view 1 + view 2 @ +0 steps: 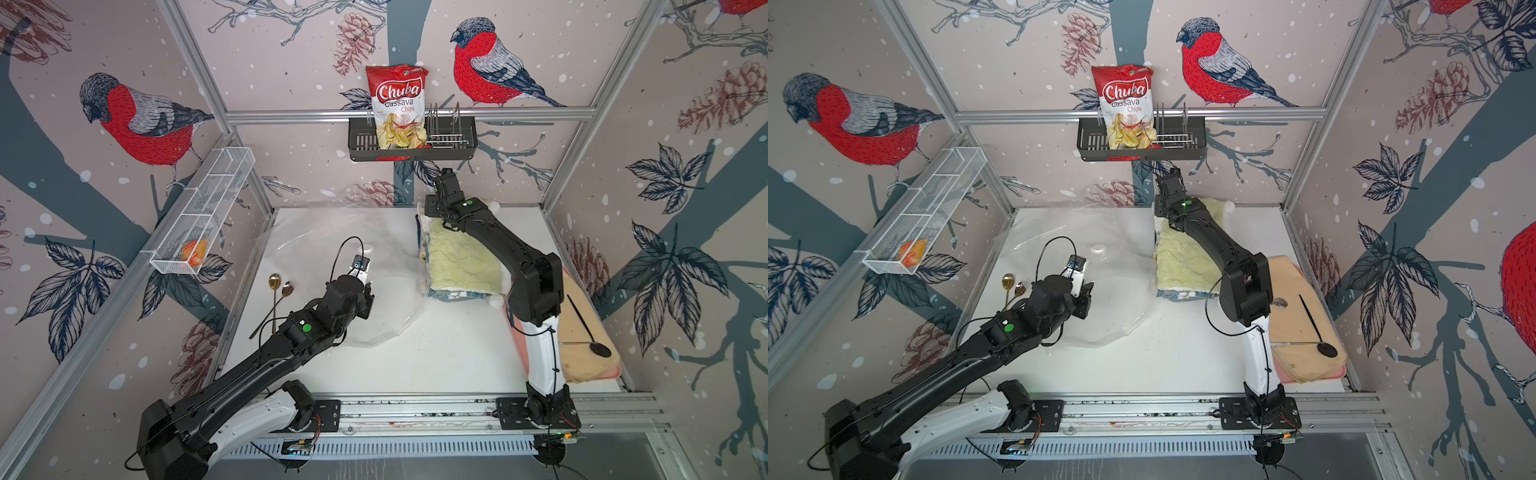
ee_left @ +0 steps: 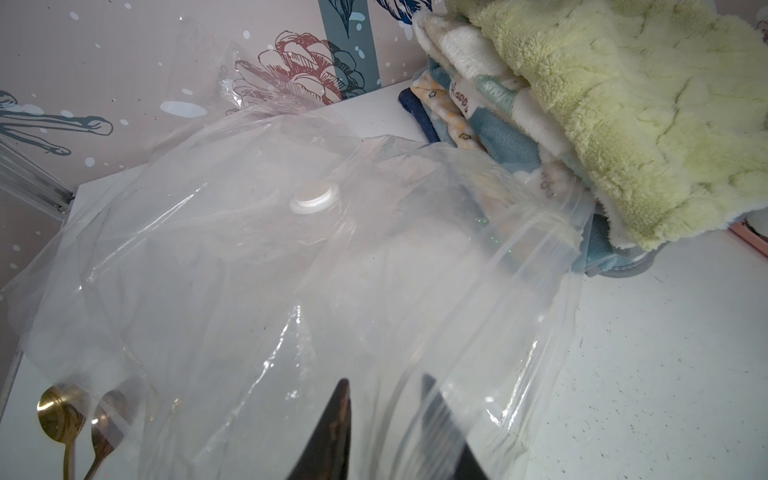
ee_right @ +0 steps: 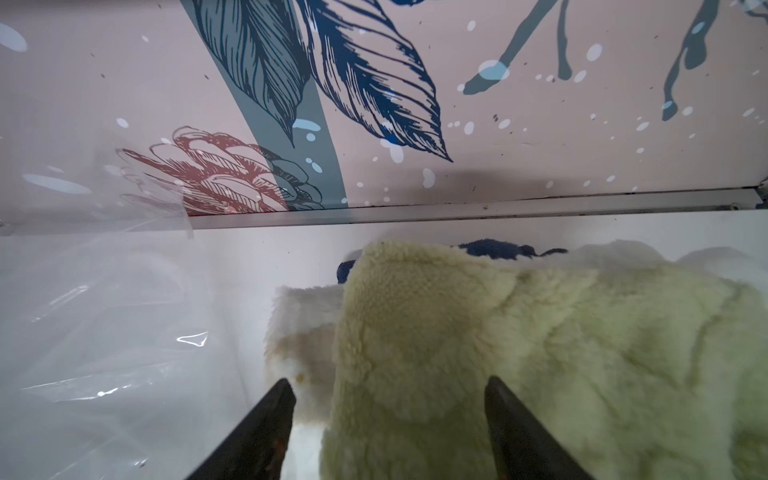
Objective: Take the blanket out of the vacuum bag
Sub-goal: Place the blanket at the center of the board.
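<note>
In both top views the vacuum bag (image 1: 316, 249) (image 1: 1121, 299) lay crumpled and see-through on the white table (image 1: 449, 357), left of centre. A stack of folded blankets (image 1: 461, 262) sat just right of it, touching its edge, nearly all out of the plastic. A black wall basket (image 1: 363, 141) held one bag of chips (image 1: 397, 104) and one wire rack (image 1: 446, 124); a white mesh basket (image 1: 208, 195) held one orange packet (image 1: 194, 251). Two gold spoons (image 1: 274, 281) lay beside the bag. In the left wrist view the left claw (image 2: 386, 419) was part open at a fold of the bag near its zip edge; one round white valve cap (image 2: 313, 199) sat on the bag's face, and one blanket corner showed through the plastic at the bag's mouth. In the right wrist view the right claw (image 3: 390, 415) stood open over the top blanket's fleecy edge, gripping nothing
</note>
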Controlling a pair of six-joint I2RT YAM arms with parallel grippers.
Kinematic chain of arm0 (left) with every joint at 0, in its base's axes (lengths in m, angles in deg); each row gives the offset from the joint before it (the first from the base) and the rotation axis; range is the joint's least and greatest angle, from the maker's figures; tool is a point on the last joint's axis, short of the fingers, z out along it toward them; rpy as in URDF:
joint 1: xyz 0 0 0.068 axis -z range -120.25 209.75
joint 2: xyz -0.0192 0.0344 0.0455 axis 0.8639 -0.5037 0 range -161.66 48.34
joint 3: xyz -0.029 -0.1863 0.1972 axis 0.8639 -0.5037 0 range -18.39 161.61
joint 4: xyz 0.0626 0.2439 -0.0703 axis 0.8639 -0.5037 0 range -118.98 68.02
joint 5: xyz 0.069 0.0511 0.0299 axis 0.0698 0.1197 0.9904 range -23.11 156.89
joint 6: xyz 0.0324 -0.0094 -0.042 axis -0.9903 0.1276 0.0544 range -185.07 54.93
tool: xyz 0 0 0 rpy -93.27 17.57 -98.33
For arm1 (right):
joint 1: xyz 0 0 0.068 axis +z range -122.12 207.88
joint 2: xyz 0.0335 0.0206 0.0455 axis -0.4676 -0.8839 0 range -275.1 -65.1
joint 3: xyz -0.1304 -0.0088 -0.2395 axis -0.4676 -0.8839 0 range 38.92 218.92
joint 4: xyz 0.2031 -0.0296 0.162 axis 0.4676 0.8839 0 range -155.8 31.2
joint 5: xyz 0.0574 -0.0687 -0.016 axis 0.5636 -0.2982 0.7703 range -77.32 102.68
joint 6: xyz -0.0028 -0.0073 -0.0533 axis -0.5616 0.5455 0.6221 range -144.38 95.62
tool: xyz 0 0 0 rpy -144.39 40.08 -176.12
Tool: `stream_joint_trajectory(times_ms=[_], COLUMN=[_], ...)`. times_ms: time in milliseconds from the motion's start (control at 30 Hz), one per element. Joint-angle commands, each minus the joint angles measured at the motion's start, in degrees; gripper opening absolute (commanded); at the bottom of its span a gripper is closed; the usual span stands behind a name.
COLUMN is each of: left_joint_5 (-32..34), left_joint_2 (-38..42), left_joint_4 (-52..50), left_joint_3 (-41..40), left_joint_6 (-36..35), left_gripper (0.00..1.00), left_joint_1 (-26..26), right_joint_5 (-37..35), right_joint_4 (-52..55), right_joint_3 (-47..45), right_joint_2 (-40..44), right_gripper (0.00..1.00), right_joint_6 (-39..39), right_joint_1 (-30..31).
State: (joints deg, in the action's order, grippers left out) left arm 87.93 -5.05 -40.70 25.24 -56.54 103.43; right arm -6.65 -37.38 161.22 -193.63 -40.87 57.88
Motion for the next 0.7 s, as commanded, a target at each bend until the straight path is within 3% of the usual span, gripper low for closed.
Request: stream_joint_trajectory(times_ms=[0,100,233,333,667], left_joint_5=[0.01,0.15,0.11,0.26,0.33], left_joint_2=[-0.23,-0.32,-0.58,-0.67,-0.67], left_joint_4=[1.35,1.43,1.32,1.32,1.20], left_joint_3=[0.13,0.12,0.18,0.17,0.22], left_joint_6=[-0.63,-0.69,-0.69,-0.70,-0.68], left_gripper=[0.29,0.29,0.29,0.29,0.29], left_joint_1=[-0.09,-0.09,-0.08,-0.09,-0.10], right_joint_5=[-3.31,-3.64,-4.60,-5.15,-5.86], right_joint_4=[6.05,5.41,1.25,-1.97,-8.46], right_joint_3=[5.89,4.81,0.35,-2.66,-7.04], right_joint_2=[-4.15,-4.36,-0.80,2.52,7.77], right_gripper=[0.67,0.54,0.22,0.10,0.07], right_joint_6=[0.11,-0.07,-0.48,-0.23,4.00], right_joint_1=[-0.26,0.00,0.57,1.27,4.79])
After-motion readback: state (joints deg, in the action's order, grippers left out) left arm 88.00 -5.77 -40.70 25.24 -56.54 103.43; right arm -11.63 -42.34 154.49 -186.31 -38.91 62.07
